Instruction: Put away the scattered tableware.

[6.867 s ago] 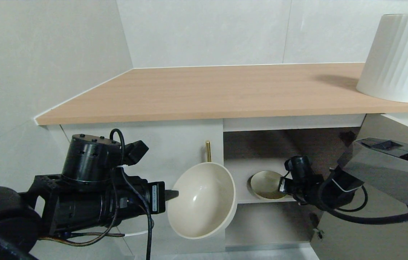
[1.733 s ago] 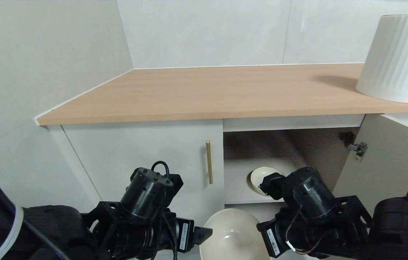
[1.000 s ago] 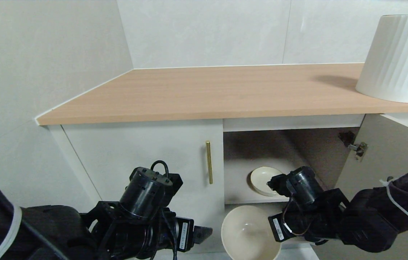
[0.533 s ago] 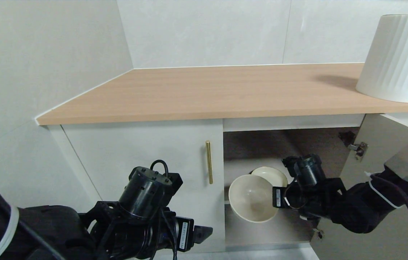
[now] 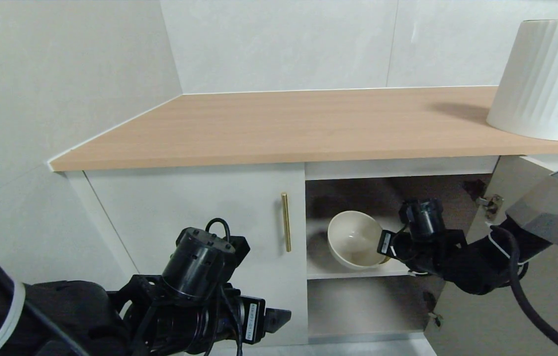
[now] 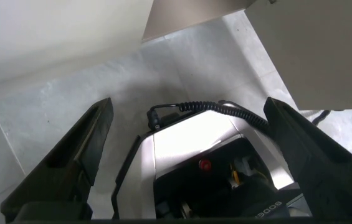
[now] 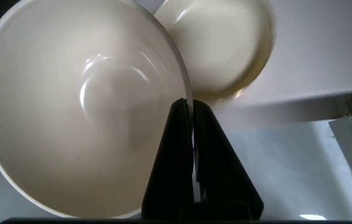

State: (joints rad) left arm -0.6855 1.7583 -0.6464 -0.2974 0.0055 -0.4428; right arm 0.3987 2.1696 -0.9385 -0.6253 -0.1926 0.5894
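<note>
A cream bowl (image 5: 354,240) hangs tilted just above the upper shelf (image 5: 325,270) of the open cabinet. My right gripper (image 5: 383,245) is shut on its rim. The right wrist view has the bowl (image 7: 82,106) with the fingers (image 7: 191,134) pinching its edge. A cream plate (image 7: 222,50) lies on the shelf right behind it. My left gripper (image 5: 279,317) is low in front of the closed cabinet door, open and holding nothing. In the left wrist view the left gripper (image 6: 188,109) has its fingers spread wide over the floor.
The left cabinet door with a gold handle (image 5: 285,221) is closed. The right door (image 5: 486,316) stands open beside my right arm. A wooden countertop (image 5: 308,123) runs above, with a white ribbed cylinder (image 5: 545,79) at its right end. The lower shelf (image 5: 358,306) lies below.
The right arm raised the bowl from low in front of the cabinet up and inward over the upper shelf, covering the plate. The left arm moved down and its gripper opened.
</note>
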